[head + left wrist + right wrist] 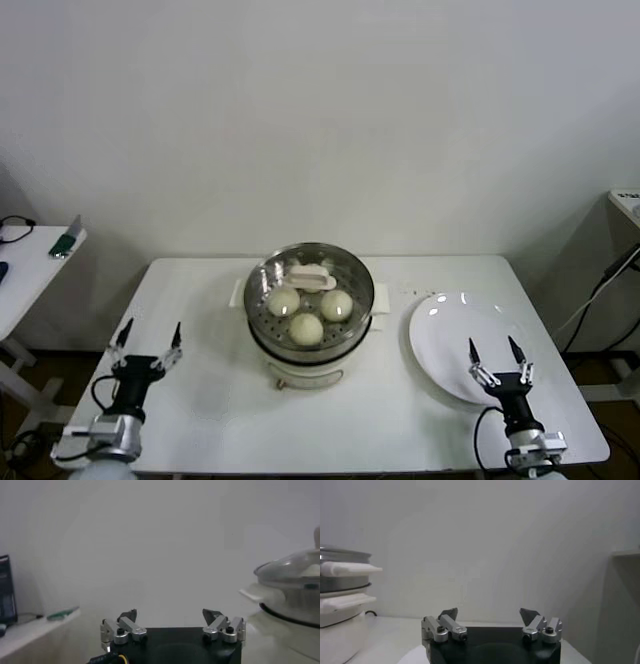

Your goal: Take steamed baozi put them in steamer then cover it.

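Note:
The steamer stands mid-table on its white base, with the glass cover resting on it and the cream handle on top. Three baozi show through the glass on the perforated tray. My left gripper is open and empty near the table's front left, apart from the steamer. My right gripper is open and empty above the near edge of the white plate. In the left wrist view the left gripper faces the wall, with the covered steamer off to one side. In the right wrist view the right gripper has the steamer beside it.
A low side table with a green object stands left of the work table. A shelf and cables are at the far right. The white wall is close behind the table.

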Robot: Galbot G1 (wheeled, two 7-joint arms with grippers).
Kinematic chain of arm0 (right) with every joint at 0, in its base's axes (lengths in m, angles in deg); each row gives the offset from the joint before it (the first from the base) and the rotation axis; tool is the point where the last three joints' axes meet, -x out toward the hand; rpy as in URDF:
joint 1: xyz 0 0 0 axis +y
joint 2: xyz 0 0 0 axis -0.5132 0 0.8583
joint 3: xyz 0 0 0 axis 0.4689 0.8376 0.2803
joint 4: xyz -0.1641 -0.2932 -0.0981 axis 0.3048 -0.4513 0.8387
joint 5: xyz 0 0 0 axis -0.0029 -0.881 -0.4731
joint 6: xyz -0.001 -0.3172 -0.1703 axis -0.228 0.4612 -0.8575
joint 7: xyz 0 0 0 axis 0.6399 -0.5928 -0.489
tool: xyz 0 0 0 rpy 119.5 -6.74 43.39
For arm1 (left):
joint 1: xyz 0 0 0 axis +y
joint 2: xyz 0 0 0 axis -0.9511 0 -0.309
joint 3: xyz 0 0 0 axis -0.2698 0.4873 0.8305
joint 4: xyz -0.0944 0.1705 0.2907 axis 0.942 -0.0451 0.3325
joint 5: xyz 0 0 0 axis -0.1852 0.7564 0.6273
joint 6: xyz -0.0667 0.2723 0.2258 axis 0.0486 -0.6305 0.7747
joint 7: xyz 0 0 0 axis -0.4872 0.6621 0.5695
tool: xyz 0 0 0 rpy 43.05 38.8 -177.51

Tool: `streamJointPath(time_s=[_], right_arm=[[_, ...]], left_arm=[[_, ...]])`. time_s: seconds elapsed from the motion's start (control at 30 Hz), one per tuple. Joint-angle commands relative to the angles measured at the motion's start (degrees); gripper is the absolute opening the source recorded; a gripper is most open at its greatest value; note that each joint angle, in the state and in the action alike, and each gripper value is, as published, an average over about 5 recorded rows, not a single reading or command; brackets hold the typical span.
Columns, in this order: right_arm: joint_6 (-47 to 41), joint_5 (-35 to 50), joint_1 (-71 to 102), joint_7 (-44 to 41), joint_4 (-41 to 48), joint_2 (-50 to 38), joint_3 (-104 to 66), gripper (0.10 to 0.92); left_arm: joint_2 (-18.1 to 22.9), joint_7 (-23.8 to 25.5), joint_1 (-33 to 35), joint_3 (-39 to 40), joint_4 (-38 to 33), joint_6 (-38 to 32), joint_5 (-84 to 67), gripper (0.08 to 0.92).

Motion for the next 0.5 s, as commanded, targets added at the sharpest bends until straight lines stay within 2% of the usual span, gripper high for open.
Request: streamJointPath(time_s=[0.03,0.5], right_arm=[[0.7,0.73,0.88,0.1,0.19,0.12,0.47,0.823],[0.9,2.06,1.0,-0.34,0.3,-0.47,0.35,0.823]], left_arm=[[2.58,1.28,3.68,-1.81,3.72,-7.04,-5.47,0.823],[2.47,2.43,5.13,-1.5,3.72,-8.09,-4.62,0.823]])
